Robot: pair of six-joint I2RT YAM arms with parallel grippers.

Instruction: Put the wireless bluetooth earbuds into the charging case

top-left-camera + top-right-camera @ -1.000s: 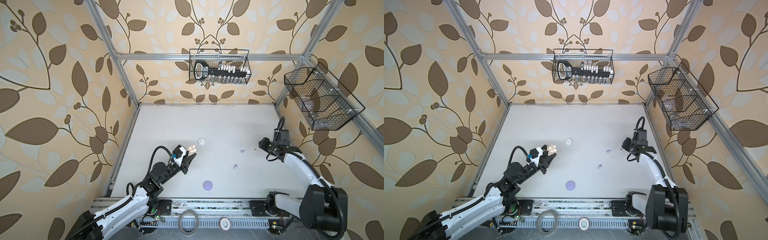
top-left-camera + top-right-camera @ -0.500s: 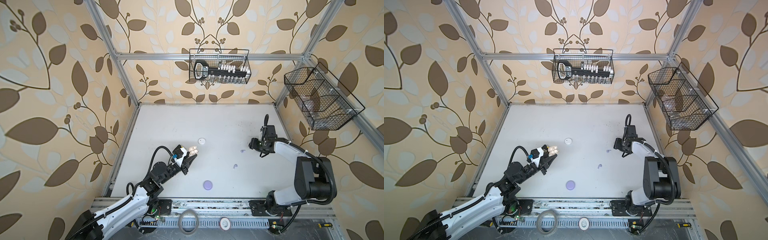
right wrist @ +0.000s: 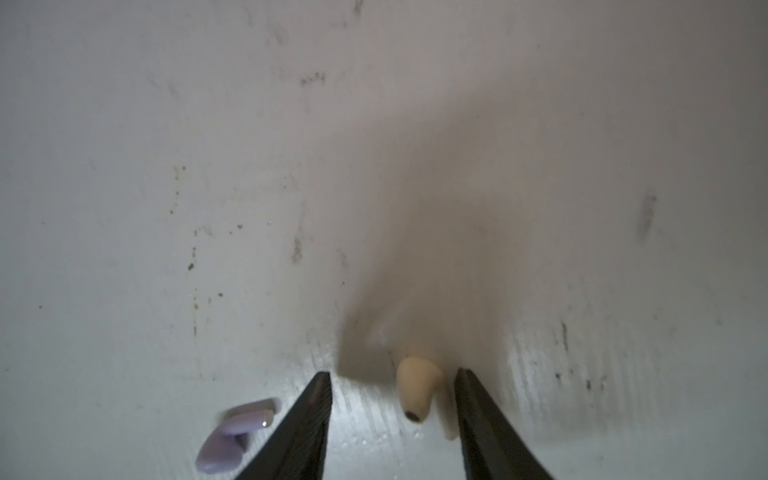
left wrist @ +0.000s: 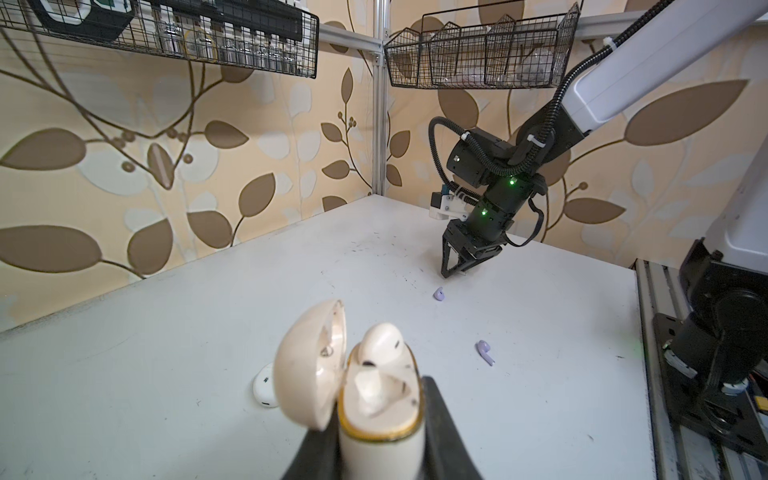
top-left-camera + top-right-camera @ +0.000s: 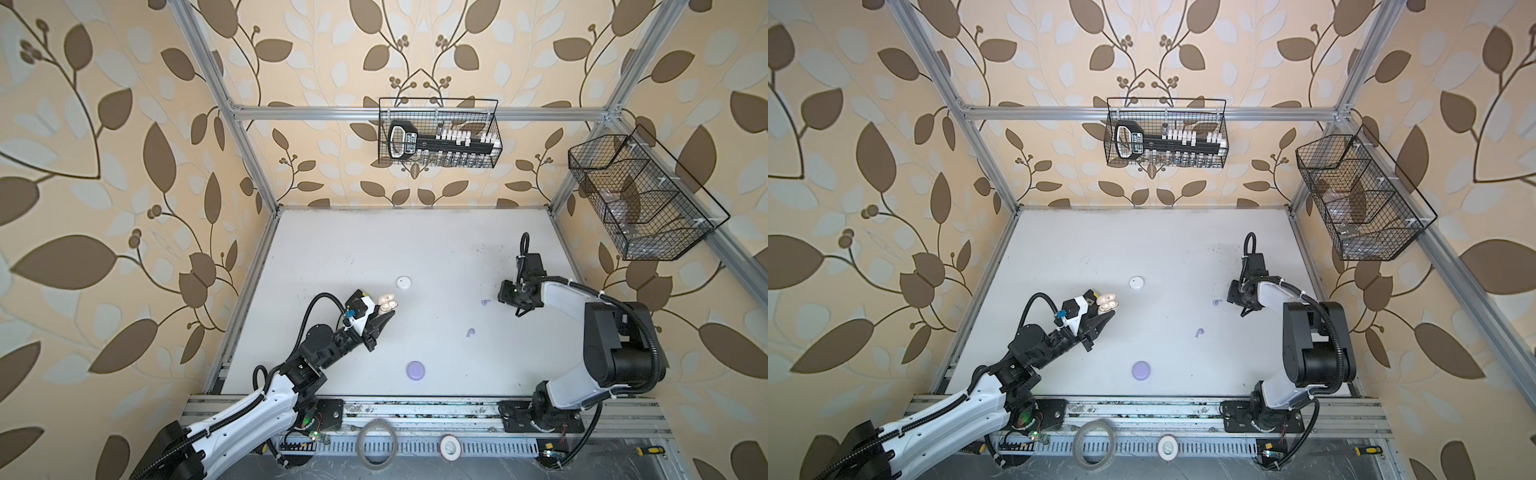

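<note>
My left gripper (image 4: 380, 415) is shut on a cream charging case (image 4: 378, 399) and holds it upright above the table. Its lid (image 4: 311, 365) is open and a cream earbud (image 4: 380, 343) sits in it. In both top views the case (image 5: 390, 305) (image 5: 1109, 305) is left of centre. My right gripper (image 3: 392, 374) (image 5: 509, 297) is open with its tips at the table, and a loose cream earbud (image 3: 417, 388) lies between the fingers. A lavender earbud (image 3: 232, 436) (image 5: 485, 303) lies just outside one finger. A second lavender earbud (image 5: 470, 332) (image 4: 485, 351) lies nearer the front.
A shut white case (image 5: 403, 283) lies behind the left gripper, and a shut lavender case (image 5: 415, 371) lies near the front edge. Wire baskets hang on the back wall (image 5: 438, 139) and the right wall (image 5: 640, 199). A tape roll (image 5: 376, 449) rests on the front rail.
My right gripper has swung in from the table's right edge towards the middle and come down beside the lavender earbud. The left arm and the case have stayed still.
</note>
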